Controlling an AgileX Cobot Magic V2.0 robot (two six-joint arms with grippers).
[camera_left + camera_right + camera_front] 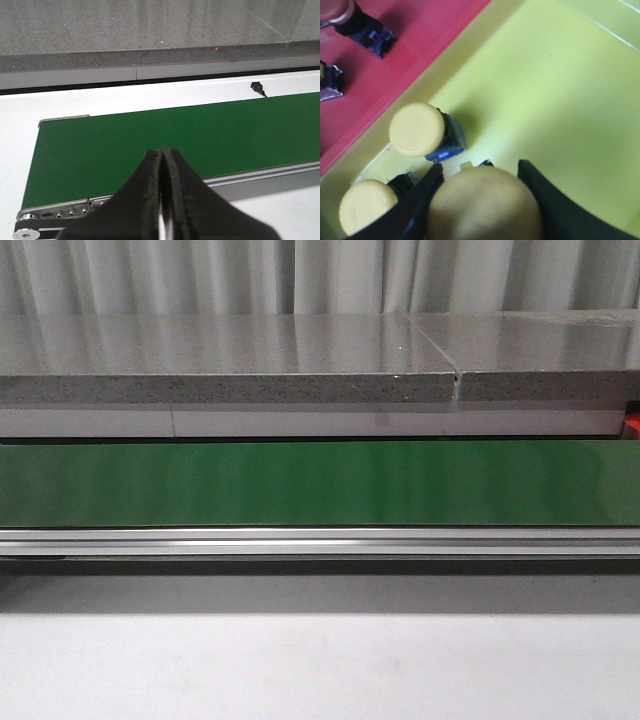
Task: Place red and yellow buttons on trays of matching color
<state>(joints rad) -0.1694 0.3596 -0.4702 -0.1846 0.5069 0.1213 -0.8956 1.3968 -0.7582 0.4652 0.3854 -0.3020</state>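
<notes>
The right gripper point(482, 200) holds a yellow button point(485, 205) between its fingers, low over the yellow tray point(550, 90), so the placing step appears to be in hand; next it likely needs to part its fingers and lift clear of the 2 buttons point(417, 130) already lying there. Only the right wrist view shows this, and the red tray point(420, 40) beside it. The left gripper point(162, 200) is pinched together, empty, above the green belt point(320, 483), which the front view shows bare.
</notes>
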